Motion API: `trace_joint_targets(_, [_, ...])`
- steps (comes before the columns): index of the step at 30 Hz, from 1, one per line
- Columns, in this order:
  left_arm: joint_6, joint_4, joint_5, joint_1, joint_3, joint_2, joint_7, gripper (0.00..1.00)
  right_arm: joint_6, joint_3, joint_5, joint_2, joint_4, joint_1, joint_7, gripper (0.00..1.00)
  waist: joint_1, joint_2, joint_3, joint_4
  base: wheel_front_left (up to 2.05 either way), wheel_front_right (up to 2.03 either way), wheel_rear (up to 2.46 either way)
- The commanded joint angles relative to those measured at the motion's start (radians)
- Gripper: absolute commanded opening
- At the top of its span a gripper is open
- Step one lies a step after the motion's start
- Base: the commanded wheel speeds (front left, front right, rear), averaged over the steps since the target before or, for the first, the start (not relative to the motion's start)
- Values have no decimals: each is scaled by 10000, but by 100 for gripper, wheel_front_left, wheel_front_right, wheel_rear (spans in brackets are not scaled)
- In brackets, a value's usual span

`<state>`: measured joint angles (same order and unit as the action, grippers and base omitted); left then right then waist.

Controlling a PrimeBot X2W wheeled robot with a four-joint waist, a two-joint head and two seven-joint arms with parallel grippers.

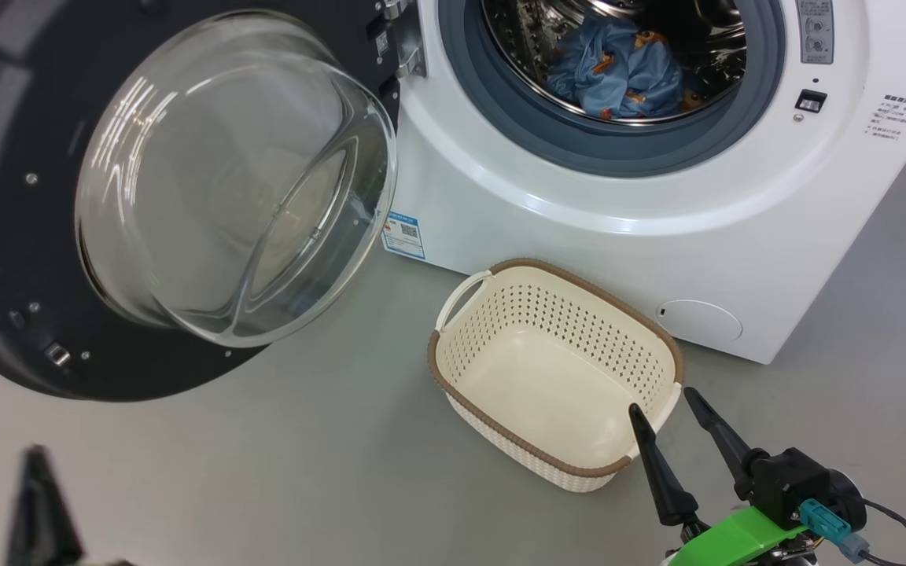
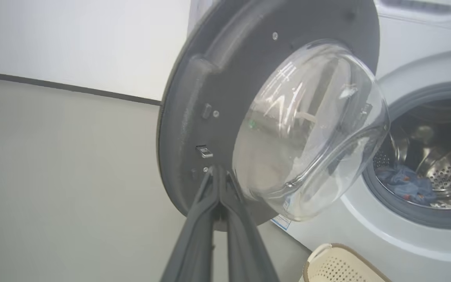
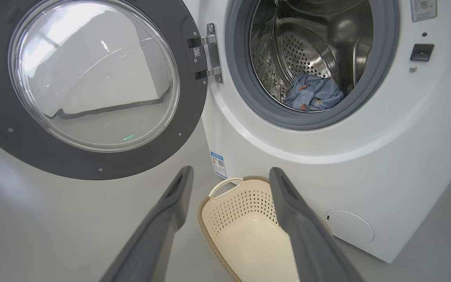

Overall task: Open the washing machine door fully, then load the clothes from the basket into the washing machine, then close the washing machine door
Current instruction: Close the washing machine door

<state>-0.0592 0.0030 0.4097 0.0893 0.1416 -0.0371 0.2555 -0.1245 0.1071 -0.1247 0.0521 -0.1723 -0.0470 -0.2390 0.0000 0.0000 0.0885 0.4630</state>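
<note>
Left gripper (image 2: 218,174): pinched shut, empty, tips near washing machine door (image 2: 194,98) rim. Right gripper (image 1: 661,402): spread, empty, above near corner of basket (image 1: 432,363). Your push could skid off.

place: laundry area | cues: washing machine (image 1: 579,236), bare grey floor (image 1: 303,472), white wall (image 2: 73,39)
</note>
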Motion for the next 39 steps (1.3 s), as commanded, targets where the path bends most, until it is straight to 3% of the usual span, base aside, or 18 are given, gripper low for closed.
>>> trace_joint_targets(1, [89,-344,352,-568,616,-131,63,0,-62,227,-45,-19,248,-384,-11,100,0,0,-2,4,0,0,0])
trace_joint_targets(7, [1098,-397,2267,-1866,2157,-249,42,0,-62,186,-139,-19,269,-329,23,100,0,0,-73,49,0,0,0])
trace_joint_targets(10, [1344,-264,3363,-2746,2739,-823,-342,0,-62,204,-156,-19,296,-337,59,100,0,0,-93,39,0,0,0])
trace_joint_targets(14, [1370,106,4671,-3808,3490,-1435,-922,0,-62,225,-163,-19,339,-328,80,100,0,0,-91,18,0,0,0])
trace_joint_targets(16, [1331,883,5891,-4951,4121,-2179,-1607,0,-62,246,-165,-19,386,-304,122,100,0,0,-55,-24,0,0,0])
trace_joint_targets(21, [1133,3075,7046,-6822,4655,-3794,-2797,0,-62,262,-87,-19,545,-352,282,100,0,0,142,-231,0,0,0])
trace_joint_targets(26, [1108,4644,7618,-7545,4882,-4589,-3543,0,-62,260,4,-15,689,-401,425,100,0,0,336,-464,0,0,0])
trace_joint_targets(30, [1020,6110,8597,-7988,5534,-4997,-4283,0,-62,259,60,62,876,-469,599,100,0,0,608,-747,0,0,0])
trace_joint_targets(39, [1590,7614,9607,-8101,5808,-5288,-5742,0,-62,319,107,306,1325,-641,968,100,0,0,1178,-1186,0,0,0])
